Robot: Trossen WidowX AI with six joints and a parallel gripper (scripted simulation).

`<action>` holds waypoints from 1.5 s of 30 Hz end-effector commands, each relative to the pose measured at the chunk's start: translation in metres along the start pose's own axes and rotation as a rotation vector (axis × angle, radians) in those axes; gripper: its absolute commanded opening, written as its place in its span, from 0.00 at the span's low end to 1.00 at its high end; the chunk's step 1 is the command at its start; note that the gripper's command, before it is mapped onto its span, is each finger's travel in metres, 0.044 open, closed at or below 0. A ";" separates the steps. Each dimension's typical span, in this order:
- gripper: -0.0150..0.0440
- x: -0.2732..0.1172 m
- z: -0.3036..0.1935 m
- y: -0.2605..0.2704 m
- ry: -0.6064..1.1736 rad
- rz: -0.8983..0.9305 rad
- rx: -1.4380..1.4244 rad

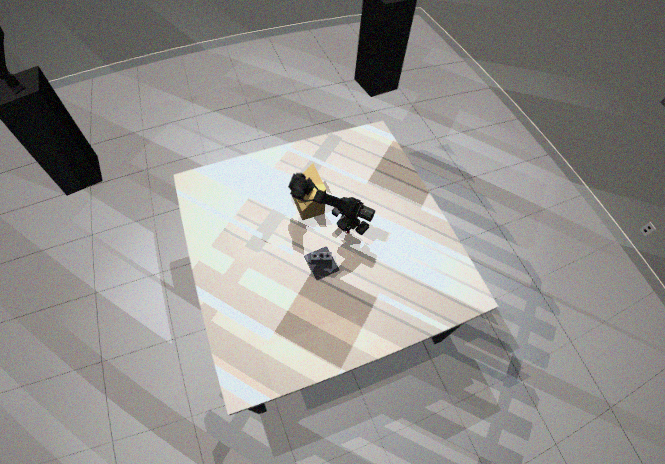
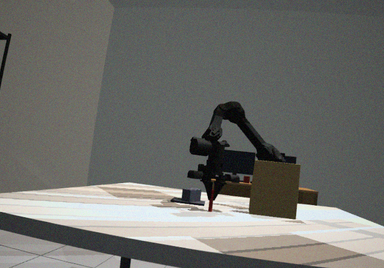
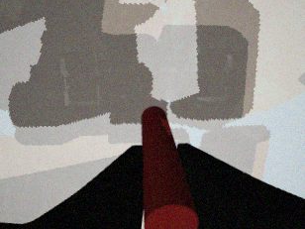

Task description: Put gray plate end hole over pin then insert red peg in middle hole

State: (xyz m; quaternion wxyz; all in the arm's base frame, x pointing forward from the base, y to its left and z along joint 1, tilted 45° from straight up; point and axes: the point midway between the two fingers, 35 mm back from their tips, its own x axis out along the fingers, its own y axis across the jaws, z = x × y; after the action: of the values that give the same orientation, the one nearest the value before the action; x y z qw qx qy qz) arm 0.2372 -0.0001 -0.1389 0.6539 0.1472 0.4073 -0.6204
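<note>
The red peg (image 2: 211, 205) (image 3: 160, 172) stands upright, its lower end at the table top. My gripper (image 2: 212, 198) (image 3: 159, 155) is shut on the peg, one black finger on each side. In the top view the arm covers most of the peg, and only a speck of red shows. The gray plate (image 1: 321, 255) lies on the block of the dark base (image 1: 322, 270) (image 2: 179, 200) and looks flat, with dark hole spots along it. The pin cannot be made out. The base is beside the gripper, apart from the peg.
The arm rises from a yellow-brown box (image 1: 313, 211) (image 2: 274, 189) on the table (image 1: 267, 350) (image 2: 97, 230), close to the gripper. Striped light and shadows cross the table top. A shelf, a desk with monitors and dark pedestals stand beyond the table.
</note>
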 end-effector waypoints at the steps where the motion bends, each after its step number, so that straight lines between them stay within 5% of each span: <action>1: 0.25 -0.002 0.001 0.000 -0.004 0.000 -0.003; 27: 0.25 -0.081 0.000 0.009 0.001 0.003 -0.004; 45: 0.25 -0.077 0.037 0.020 0.014 0.013 -0.013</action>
State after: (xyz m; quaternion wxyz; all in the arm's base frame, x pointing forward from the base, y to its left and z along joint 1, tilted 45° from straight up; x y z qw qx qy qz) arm 0.2719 0.0360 -0.0717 0.6552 0.1511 0.4155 -0.6126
